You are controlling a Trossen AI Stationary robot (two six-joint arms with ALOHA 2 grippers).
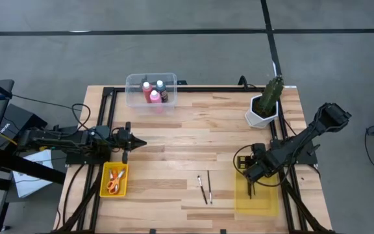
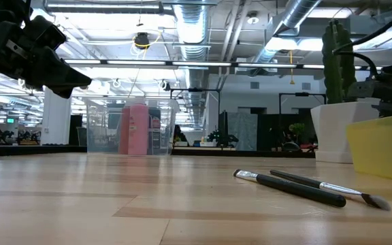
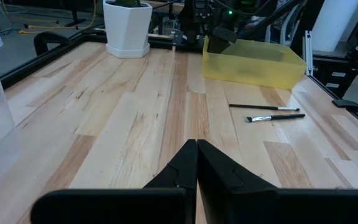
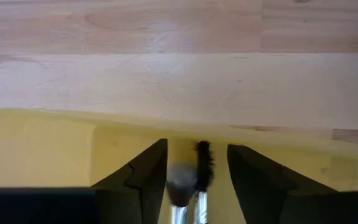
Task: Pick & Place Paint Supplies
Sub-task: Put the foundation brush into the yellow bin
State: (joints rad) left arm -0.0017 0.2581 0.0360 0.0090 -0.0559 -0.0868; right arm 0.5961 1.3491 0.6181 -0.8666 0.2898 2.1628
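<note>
Inside the yellow tray, near its far wall, the right gripper stands spread around two brush tips (touching neither); left gripper pressed shut over bare table.

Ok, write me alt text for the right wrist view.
The right gripper, fingers apart, points down into a yellow tray, with brush heads showing between its fingers. Beyond the tray's rim lies bare wooden table.
</note>
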